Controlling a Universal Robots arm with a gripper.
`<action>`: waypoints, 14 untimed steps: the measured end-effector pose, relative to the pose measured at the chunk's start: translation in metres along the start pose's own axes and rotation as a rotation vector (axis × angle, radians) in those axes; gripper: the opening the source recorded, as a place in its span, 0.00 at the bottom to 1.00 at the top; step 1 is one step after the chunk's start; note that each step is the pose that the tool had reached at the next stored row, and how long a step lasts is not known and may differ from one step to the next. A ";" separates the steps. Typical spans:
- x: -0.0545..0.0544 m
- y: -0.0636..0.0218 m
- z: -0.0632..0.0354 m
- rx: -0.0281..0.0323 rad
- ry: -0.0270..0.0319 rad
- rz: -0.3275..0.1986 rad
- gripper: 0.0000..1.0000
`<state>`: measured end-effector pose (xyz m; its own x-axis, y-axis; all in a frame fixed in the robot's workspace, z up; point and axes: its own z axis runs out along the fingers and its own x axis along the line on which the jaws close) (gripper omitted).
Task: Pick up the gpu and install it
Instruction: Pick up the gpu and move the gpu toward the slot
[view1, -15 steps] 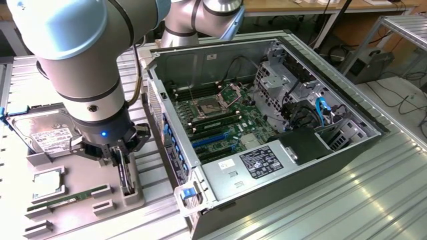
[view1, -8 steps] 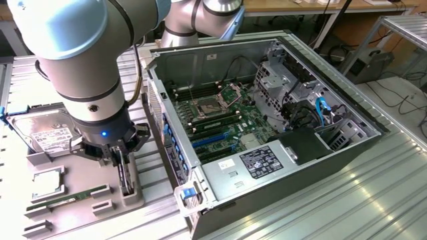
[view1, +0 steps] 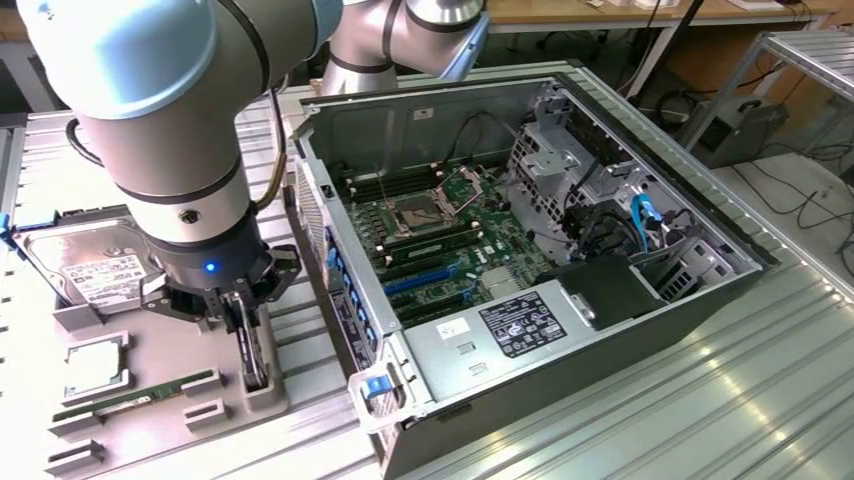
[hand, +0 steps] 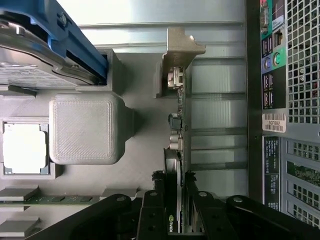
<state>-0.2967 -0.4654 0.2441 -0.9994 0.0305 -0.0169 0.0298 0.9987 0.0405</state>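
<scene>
gpu (view1: 250, 352) 1 | hard drive (view1: 91, 268) 1 | memory stick (view1: 140, 392) 1 | cpu (view1: 96, 368) probably 1

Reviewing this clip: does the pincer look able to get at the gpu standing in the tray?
Likely yes: the pincer straddles the gpu, closed on both faces; the hard drive and grey block stand clear alongside.

In the exterior view the case (view1: 315, 205) wall rises close at 3 o'clock of the claw (view1: 246, 330), which clamps the gpu (view1: 251, 360). A grey block (hand: 82, 127) stands near on the opposite side, the drive (view1: 94, 270) at 10 o'clock. The case's open side faces up, leaving free way down to the blue slots (view1: 420, 280).
</scene>
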 end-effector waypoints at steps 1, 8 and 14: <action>0.000 0.0001 -0.0008 -0.0003 0.0001 0.000 0.26; -0.001 0.0006 -0.0147 -0.0044 0.0001 -0.001 0.26; -0.001 0.0014 -0.0382 -0.0127 0.0004 -0.002 0.26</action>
<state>-0.2962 -0.4656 0.2824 -0.9995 0.0286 -0.0166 0.0277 0.9982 0.0532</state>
